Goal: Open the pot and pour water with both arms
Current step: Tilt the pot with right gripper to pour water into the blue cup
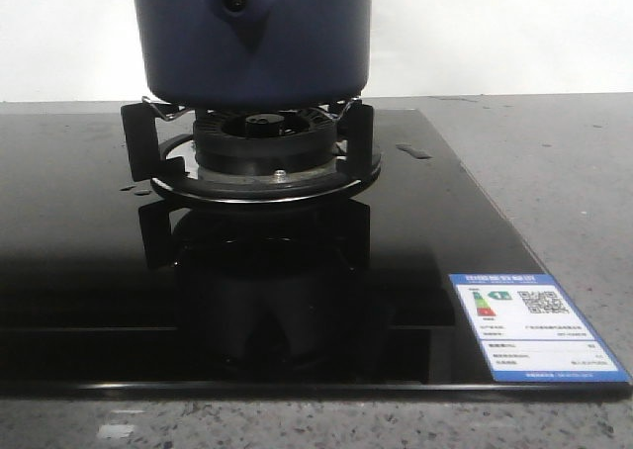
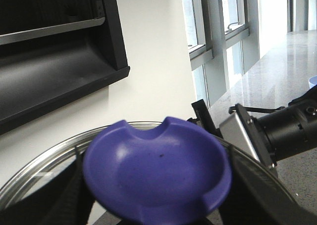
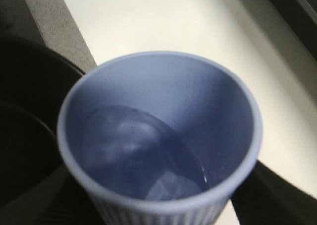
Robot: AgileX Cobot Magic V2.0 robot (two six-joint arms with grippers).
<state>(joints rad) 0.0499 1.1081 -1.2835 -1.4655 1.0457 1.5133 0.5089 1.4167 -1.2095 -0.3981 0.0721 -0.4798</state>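
A: Where is the pot (image 1: pixel 252 44) found?

B: In the front view it is seen standing on the black burner grate (image 1: pixel 138 137) of a glossy black hob (image 1: pixel 89 291), which is set into a grey speckled counter (image 1: pixel 554 162). Only the lower wall of the pot is shown, with a tapered handle mount and a dark round rivet facing the camera; the rim is cut off by the frame. A blue-edged label (image 1: pixel 534 328) is stuck on the near right corner of the hob.

A: What is shown of the left gripper (image 2: pixel 156 205)?

B: In the left wrist view a blurred, deep-blue knob (image 2: pixel 156 173) is seen very close, with dark fingers (image 2: pixel 59 195) at either side of it, so the jaws appear closed on the knob. A glass lid with a metal rim (image 2: pixel 44 158) lies beneath it. A second black arm with a camera housing (image 2: pixel 277 131) is seen beyond, and a dark range hood (image 2: pixel 54 51) hangs on the white wall.

A: And the right gripper?

B: In the right wrist view a pale blue ribbed cup (image 3: pixel 158 140) fills the frame, with water (image 3: pixel 143 160) visible inside, its surface slanted. Dark shapes lie at both sides of its base, but the jaws themselves are not clearly made out, so their state cannot be told.
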